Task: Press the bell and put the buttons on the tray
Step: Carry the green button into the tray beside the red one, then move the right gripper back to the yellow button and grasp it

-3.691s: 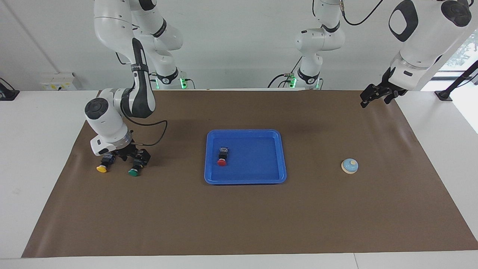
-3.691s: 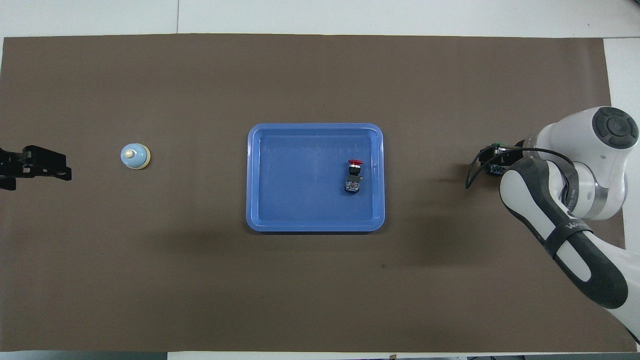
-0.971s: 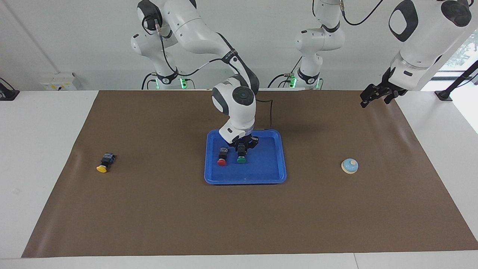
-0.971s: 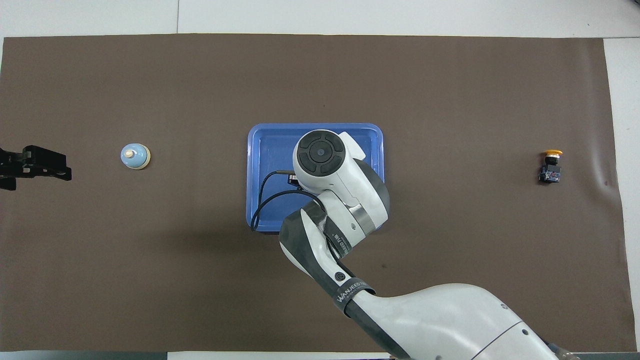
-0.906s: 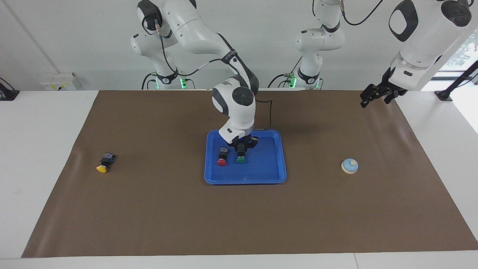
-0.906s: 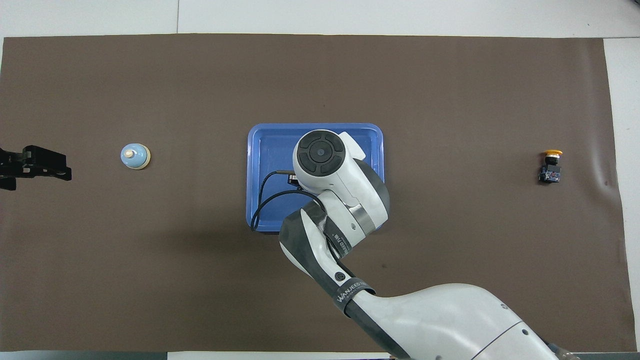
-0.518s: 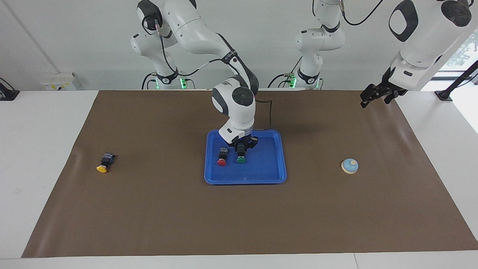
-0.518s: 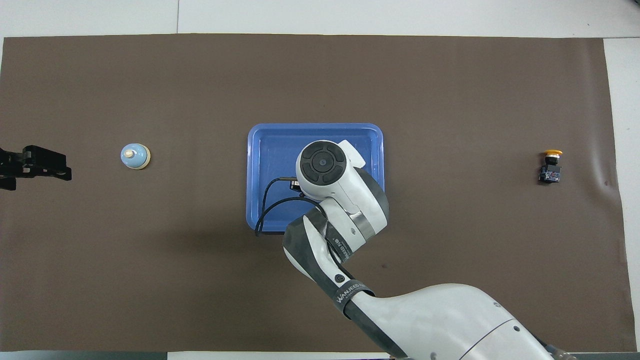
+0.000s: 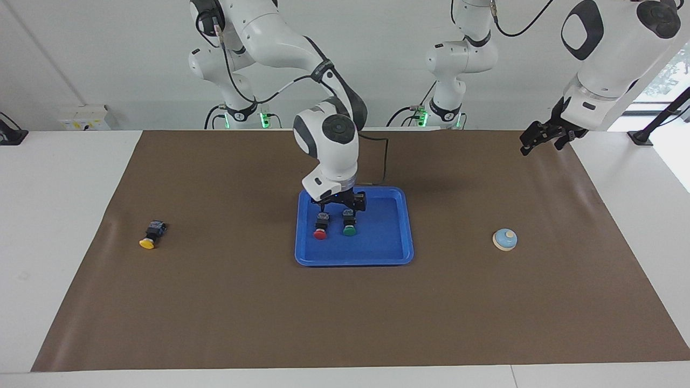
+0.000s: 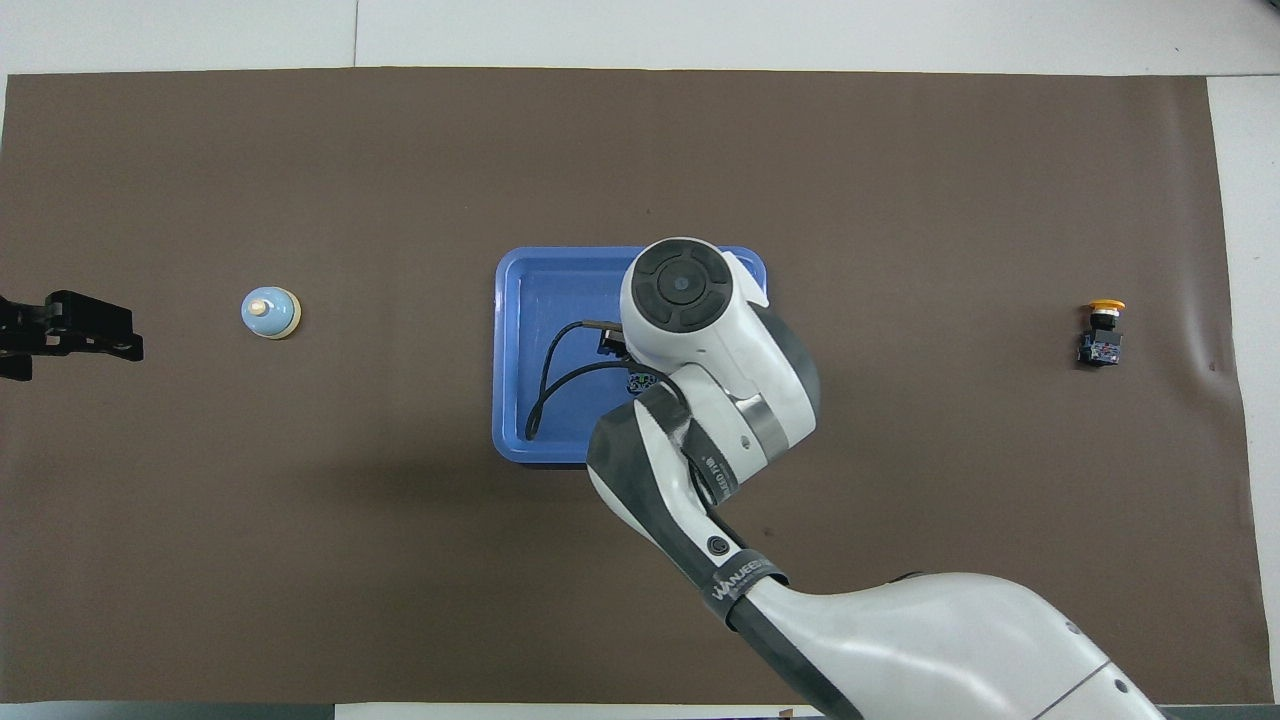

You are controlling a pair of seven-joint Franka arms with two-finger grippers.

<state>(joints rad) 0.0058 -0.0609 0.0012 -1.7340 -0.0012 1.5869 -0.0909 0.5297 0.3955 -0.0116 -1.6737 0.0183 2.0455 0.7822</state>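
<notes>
The blue tray lies mid-table and also shows in the overhead view. The red button and the green button lie side by side in it. In the overhead view the right arm hides the red one and most of the green one. My right gripper is open and empty, a little above the two buttons. The yellow button lies on the mat toward the right arm's end. The bell stands toward the left arm's end. My left gripper waits in the air over the mat's edge at that end.
A brown mat covers most of the white table. A black cable loops from the right wrist over the tray.
My right gripper carried the green button from beside the yellow one into the tray, set it next to the red one, let go and rose. The left arm has not moved.
</notes>
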